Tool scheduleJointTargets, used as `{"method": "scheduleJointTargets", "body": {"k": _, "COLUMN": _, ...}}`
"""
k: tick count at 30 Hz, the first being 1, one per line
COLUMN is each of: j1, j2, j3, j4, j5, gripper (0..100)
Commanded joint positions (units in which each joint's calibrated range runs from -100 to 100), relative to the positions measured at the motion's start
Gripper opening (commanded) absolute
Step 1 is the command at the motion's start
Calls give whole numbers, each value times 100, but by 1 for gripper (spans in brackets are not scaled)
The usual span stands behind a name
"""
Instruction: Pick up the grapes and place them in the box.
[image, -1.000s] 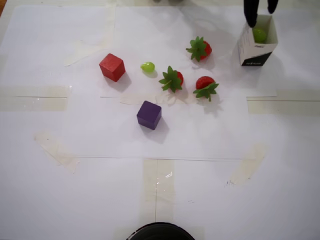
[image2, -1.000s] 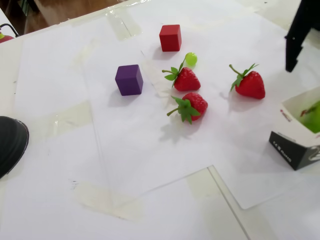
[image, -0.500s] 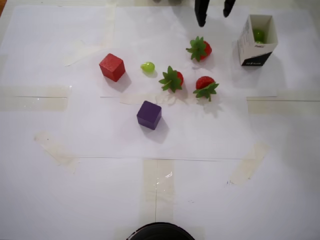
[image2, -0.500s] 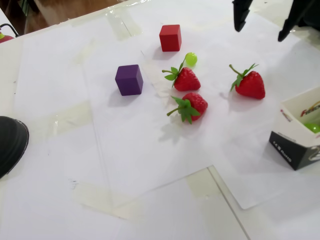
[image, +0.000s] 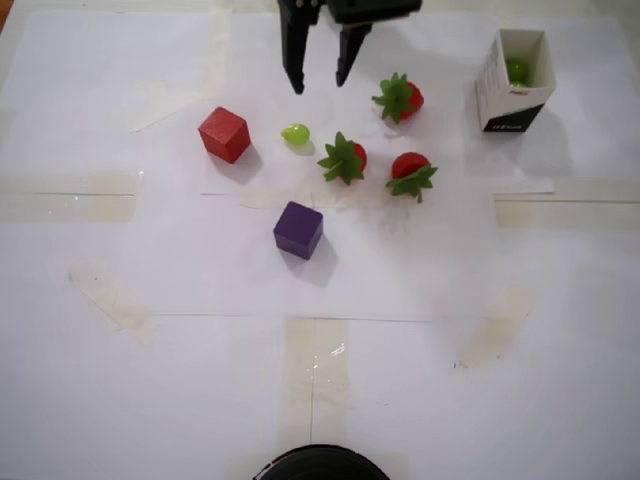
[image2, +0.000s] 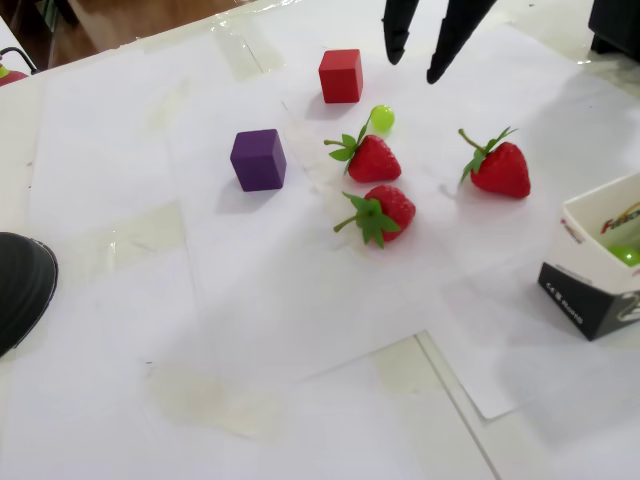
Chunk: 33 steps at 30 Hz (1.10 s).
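- Moved leftward since half a second ago, the black pincer (image: 319, 82) now hangs above the paper just beyond the loose grape, no longer near the box; its two fingers are spread apart with nothing between them, as the fixed view (image2: 415, 68) also shows.
- Going left to right in the overhead view: a matte red cube (image: 224, 134) sits furthest left on the white paper-covered counter (image: 150, 380).
- Just right of it lies one grape (image: 295, 135), a small, glossy, light-green ball, resting free on the paper (image2: 381, 118).
- Below it stands a matte purple cube (image: 298, 229).
- Three red strawberries with spiky green leaves follow: one (image: 343, 158) near the grape, one (image: 398, 98) higher up, one (image: 411, 174) lower right.
- Far right stands the box (image: 513, 95), an open white carton with a black band; its small print is too tiny to read.
- A second grape (image: 517, 69) lies inside the box.
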Motion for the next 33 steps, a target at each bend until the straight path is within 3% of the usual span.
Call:
{"method": "scheduleJointTargets", "body": {"k": 1, "j1": 77, "j2": -268, "j3": -15, "j4": -132, "j5": 54, "gripper": 16}}
{"method": "scheduleJointTargets", "body": {"k": 15, "j1": 261, "j2": 420, "j3": 67, "j4": -924, "j5": 278, "gripper": 23}}
{"method": "scheduleJointTargets", "body": {"k": 33, "j1": 335, "j2": 1005, "j3": 604, "j4": -1782, "j5": 332, "gripper": 23}}
